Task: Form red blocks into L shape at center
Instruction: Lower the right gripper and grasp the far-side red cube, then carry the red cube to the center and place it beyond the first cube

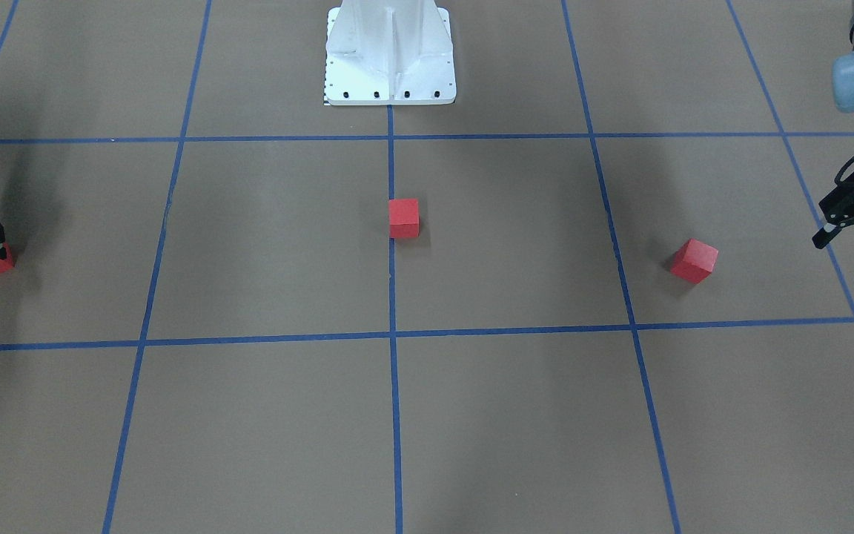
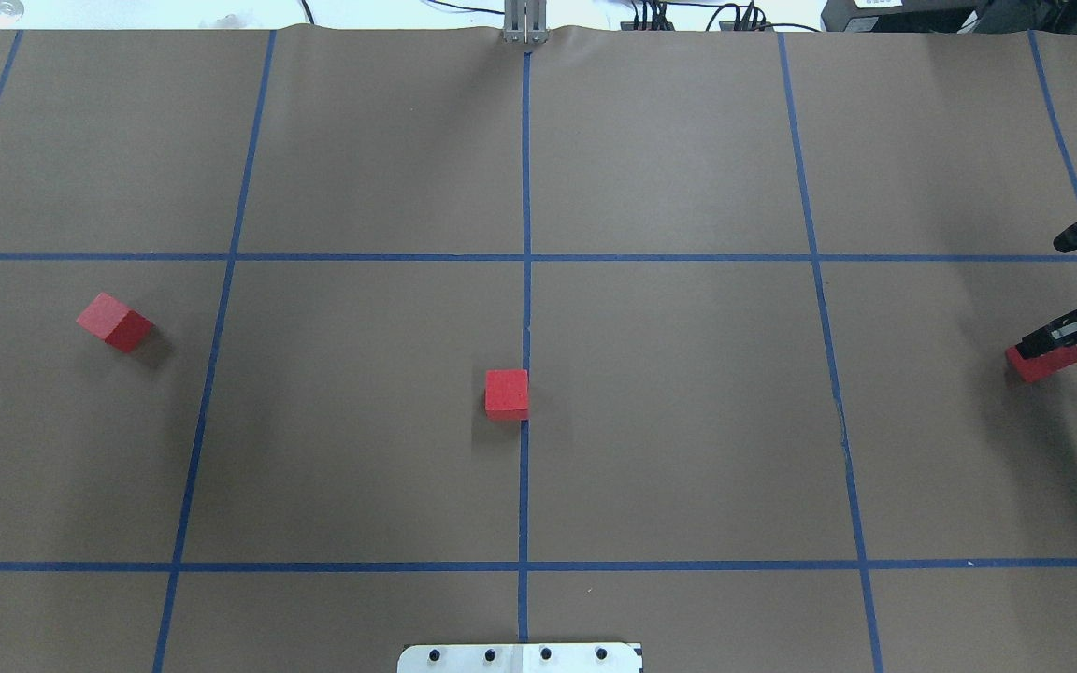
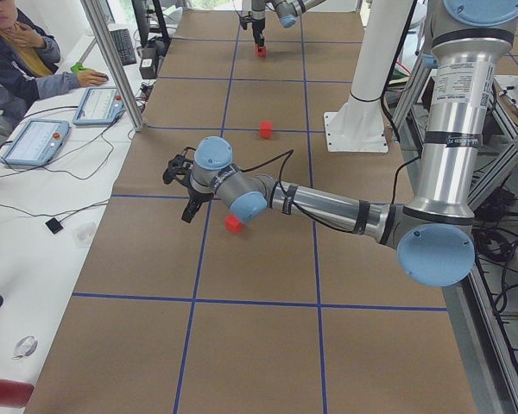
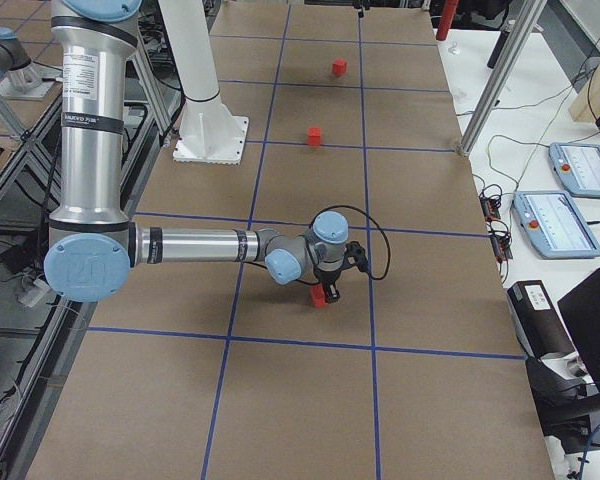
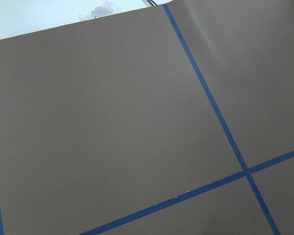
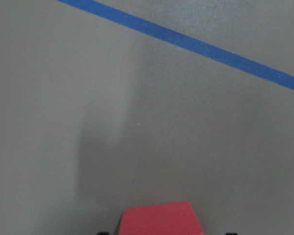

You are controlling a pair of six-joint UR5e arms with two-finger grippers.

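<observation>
A: Okay, which step is this?
B: The grab on the first outlying block. The right hand (image 2: 1043, 344) is down at the right block (image 2: 1048, 366), far out on the robot's right side of the table (image 2: 688, 449). The block looks to be resting on the surface.
A: Is it pinched?
B: Cannot tell. In the right wrist view the block sits centred at the bottom edge, and the fingertips are only dark slivers on either side. They straddle it, but whether they clamp it is unclear.
A: And the other arm?
B: The left hand (image 1: 853, 251) hangs with its fingers spread, holding nothing. It is near the left block (image 1: 694, 260) but apart from it, and that block is turned off the grid.
A: Anything at the center (image 2: 543, 318)?
B: One, the center block (image 2: 507, 393). It touches the middle tape line (image 2: 525, 187) and sits square to it, so I'd judge one of three is placed.
A: Next move?
B: Probably a firm pinch, a lift and a carry inward, then set it flush against the center block with faces aligned. The left block would then make the corner.
</observation>
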